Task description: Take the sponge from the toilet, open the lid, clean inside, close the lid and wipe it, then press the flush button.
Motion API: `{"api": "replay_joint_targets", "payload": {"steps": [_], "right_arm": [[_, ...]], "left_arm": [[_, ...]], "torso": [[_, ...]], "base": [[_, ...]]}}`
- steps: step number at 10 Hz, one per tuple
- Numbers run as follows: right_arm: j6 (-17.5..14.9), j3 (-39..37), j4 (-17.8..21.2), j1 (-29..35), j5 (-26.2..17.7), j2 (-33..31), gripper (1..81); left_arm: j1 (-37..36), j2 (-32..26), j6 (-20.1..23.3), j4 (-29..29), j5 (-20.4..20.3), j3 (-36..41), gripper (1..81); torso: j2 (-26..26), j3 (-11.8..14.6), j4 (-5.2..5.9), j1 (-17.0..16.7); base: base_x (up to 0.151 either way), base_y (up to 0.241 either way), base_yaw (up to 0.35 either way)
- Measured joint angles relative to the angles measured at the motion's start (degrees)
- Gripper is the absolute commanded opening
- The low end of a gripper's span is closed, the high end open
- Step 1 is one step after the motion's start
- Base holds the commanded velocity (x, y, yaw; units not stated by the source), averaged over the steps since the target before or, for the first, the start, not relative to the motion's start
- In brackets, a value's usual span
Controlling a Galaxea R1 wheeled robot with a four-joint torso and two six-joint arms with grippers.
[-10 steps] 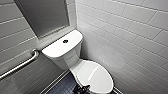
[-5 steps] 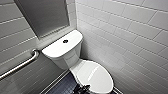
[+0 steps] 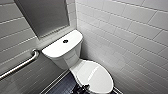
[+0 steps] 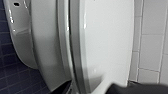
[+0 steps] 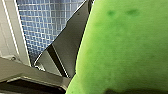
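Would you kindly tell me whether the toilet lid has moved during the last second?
No. In the head view the lid lies closed, just as before, in the same place relative to the flush button.

A tiled restroom: I face a white ceramic toilet (image 3: 72, 58) set in a corner, its oval lid (image 3: 96, 75) down and a round dark flush button (image 3: 65, 41) in the flat tank top. Glossy white brick-laid wall tiles (image 3: 125, 30) cover both walls. A metal grab bar (image 3: 22, 65) runs along one of them — the sort fitted in accessible washrooms — and small dark floor tiles (image 3: 61, 87) lie below.
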Motion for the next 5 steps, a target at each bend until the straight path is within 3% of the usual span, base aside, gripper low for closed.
{"api": "replay_joint_targets", "payload": {"steps": [5], "right_arm": [[0.01,0.85,-0.02,0.0,0.04,-0.16,1.0]], "left_arm": [[-0.49,1.35,-0.05,-0.2,0.77,-0.78,81.1]], "torso": [[0.0,0.0,0.0,0.0]], "base": [[0.0,0.0,0.0]]}}
